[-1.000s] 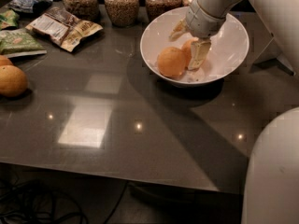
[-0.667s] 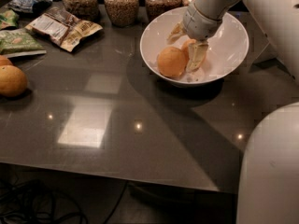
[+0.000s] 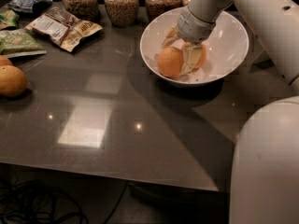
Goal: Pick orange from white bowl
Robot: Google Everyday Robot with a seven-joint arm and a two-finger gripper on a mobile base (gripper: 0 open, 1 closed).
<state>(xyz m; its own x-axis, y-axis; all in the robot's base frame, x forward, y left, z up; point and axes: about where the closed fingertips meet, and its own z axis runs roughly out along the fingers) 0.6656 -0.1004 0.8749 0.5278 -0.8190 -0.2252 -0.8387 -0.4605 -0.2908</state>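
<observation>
The white bowl [image 3: 229,55] stands at the back of the dark table, right of the middle. The pale orange [image 3: 169,62] lies in its left part. A smaller, deeper orange fruit [image 3: 202,55] shows just to its right. My gripper [image 3: 178,54] reaches down into the bowl from the upper right. It is open, with one pale finger [image 3: 188,60] between the two fruits, against the orange's right side. The other finger [image 3: 169,35] is behind the orange's upper left. The orange rests on the bowl.
Four glass jars of grains [image 3: 121,3] stand behind the bowl. Snack packets [image 3: 63,27] lie at the back left. Two more orange fruits [image 3: 11,80] sit at the table's left edge. My white arm and base [image 3: 266,162] fill the right side.
The finger beside the orange has shifted a little to the left, closer to it. The deeper orange fruit now shows to its right. The orange has not moved.
</observation>
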